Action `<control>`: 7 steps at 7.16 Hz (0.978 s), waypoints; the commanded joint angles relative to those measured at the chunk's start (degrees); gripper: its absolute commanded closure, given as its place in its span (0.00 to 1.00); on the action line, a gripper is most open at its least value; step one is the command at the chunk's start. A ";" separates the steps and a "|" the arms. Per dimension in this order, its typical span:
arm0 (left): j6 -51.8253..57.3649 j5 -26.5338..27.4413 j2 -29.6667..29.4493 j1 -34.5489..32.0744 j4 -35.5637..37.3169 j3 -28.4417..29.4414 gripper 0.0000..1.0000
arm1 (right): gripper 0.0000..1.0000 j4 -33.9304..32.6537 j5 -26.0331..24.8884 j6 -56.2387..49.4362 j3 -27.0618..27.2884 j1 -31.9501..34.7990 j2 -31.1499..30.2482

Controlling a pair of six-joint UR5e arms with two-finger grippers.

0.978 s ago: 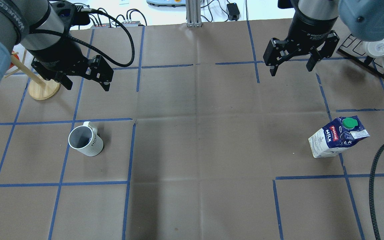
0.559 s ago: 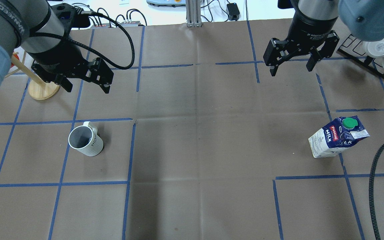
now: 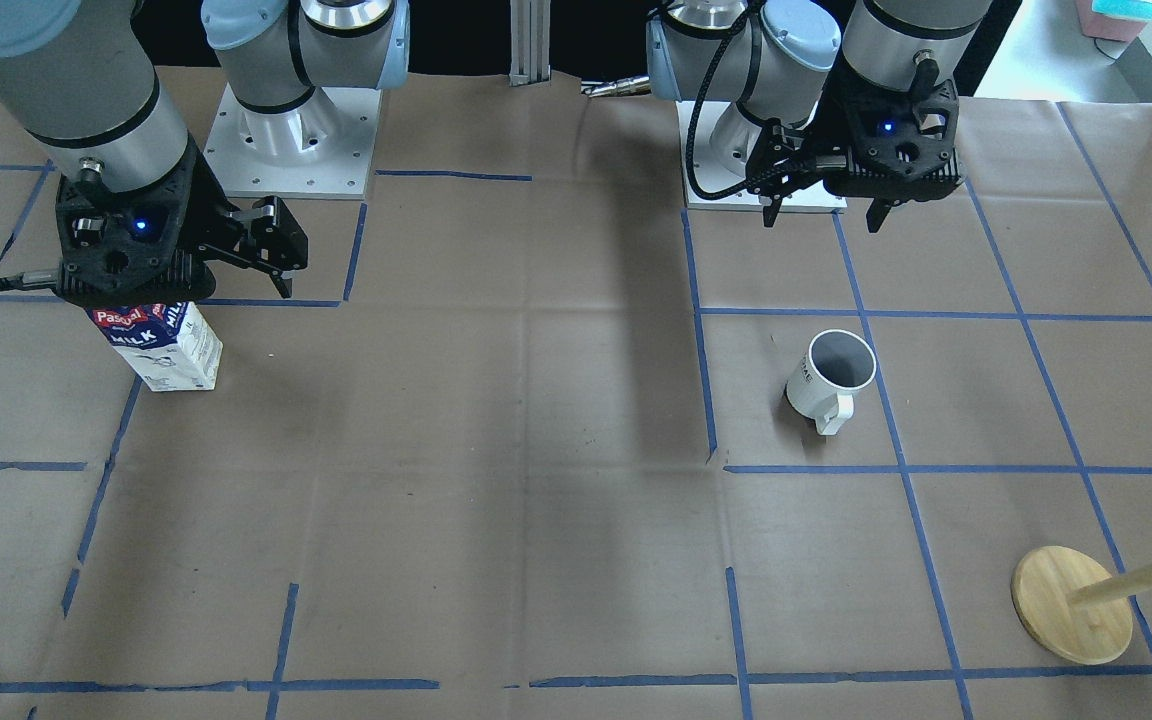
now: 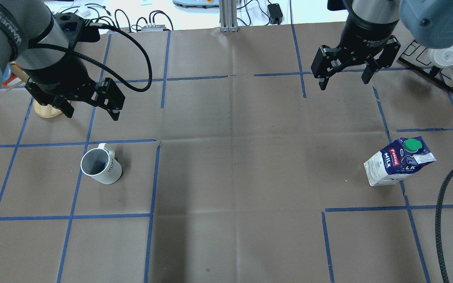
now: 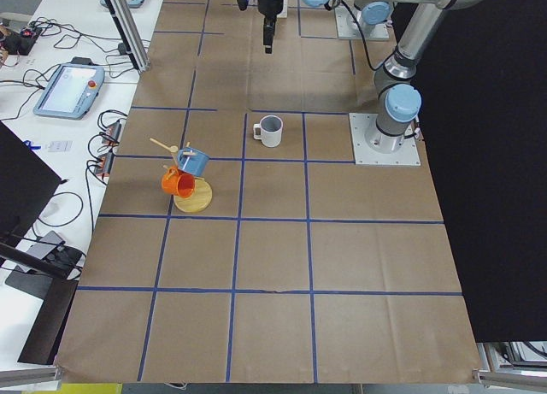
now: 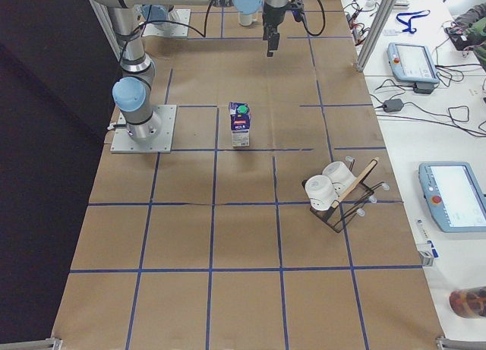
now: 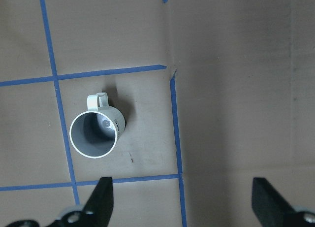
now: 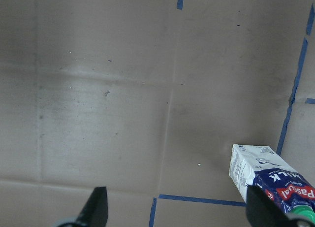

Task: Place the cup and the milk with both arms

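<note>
The cup [image 4: 100,167], a white mug with a grey inside, stands upright on the brown table cover at the left; it also shows in the front view [image 3: 833,375] and the left wrist view [image 7: 96,133]. My left gripper [image 4: 92,114] is open and empty, high above the table and beyond the cup. The milk [image 4: 399,161], a white carton with a dark blue top and green cap, stands at the right and shows in the right wrist view [image 8: 268,180]. My right gripper [image 4: 343,83] is open and empty, high up, well beyond the milk.
A wooden mug stand [image 4: 47,110] with a blue and an orange cup [image 5: 184,172] stands at the far left, partly hidden by my left gripper in the top view. A black rack with white cups [image 4: 446,59] is at the far right. A black cable [image 4: 442,204] hangs at the right edge.
My left gripper has moved left and a little nearer the cup, still open. The right gripper, the cup and the milk have not moved.
</note>
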 commanded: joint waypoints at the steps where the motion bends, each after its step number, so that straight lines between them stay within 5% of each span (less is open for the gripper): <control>1: 2.28 1.27 -0.87 1.29 -1.58 -1.10 0.00 | 0.00 0.00 0.00 -0.01 0.00 0.08 0.00; 5: 19.03 1.00 -1.67 13.86 17.94 -19.08 0.00 | 0.00 0.00 0.00 -0.01 0.00 0.08 0.00; 7: 22.33 0.83 -6.47 16.84 28.19 -22.81 0.00 | 0.00 0.00 0.00 -0.01 0.00 0.08 0.00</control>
